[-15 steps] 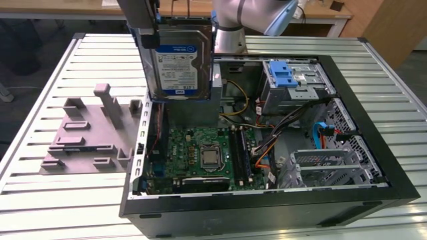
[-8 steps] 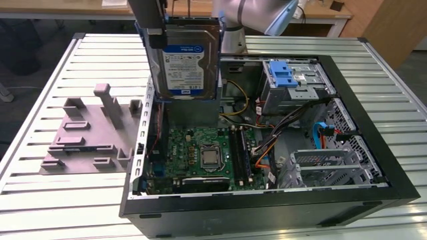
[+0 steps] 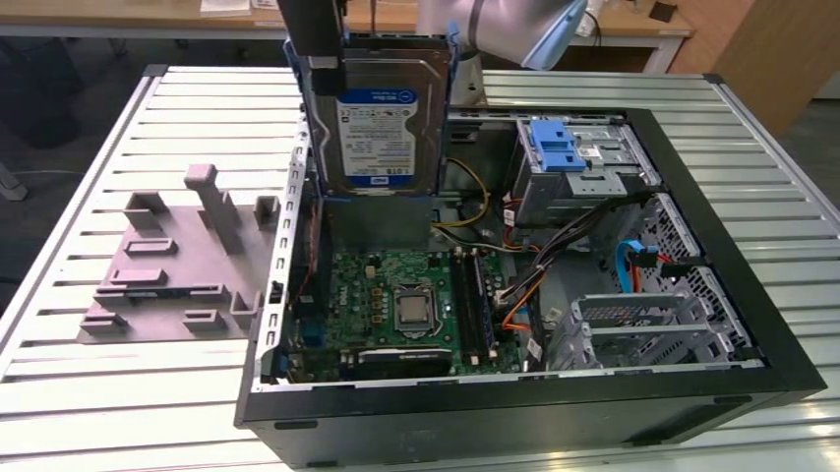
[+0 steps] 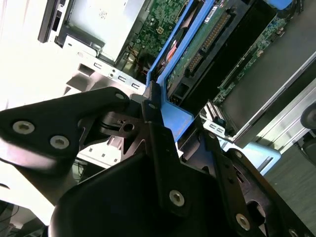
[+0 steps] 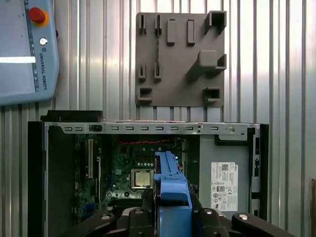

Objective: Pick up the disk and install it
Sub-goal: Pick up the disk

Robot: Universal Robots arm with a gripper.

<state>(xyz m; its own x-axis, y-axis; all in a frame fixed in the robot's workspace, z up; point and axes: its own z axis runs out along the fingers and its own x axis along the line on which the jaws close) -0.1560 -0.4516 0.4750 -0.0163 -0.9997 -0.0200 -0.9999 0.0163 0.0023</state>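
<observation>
The disk (image 3: 382,126), silver-grey with a white and blue label and a blue frame, hangs upright above the back left of the open computer case (image 3: 735,295). My gripper (image 3: 381,44) is shut on its top edge, with a black finger (image 3: 313,34) on its left side. In the second wrist view the disk (image 4: 195,47) shows edge-on with its green board, and its blue frame sits clamped between my fingers (image 4: 154,123). In the first wrist view the blue frame (image 5: 171,180) sticks out from my gripper (image 5: 171,217) over the motherboard.
Inside the case lie the motherboard (image 3: 400,305), loose cables (image 3: 525,285) and a metal drive cage with a blue latch (image 3: 568,147). A grey fixture plate (image 3: 177,265) lies on the slatted metal table (image 3: 105,177), left of the case. A teach pendant (image 5: 24,49) rests on the table.
</observation>
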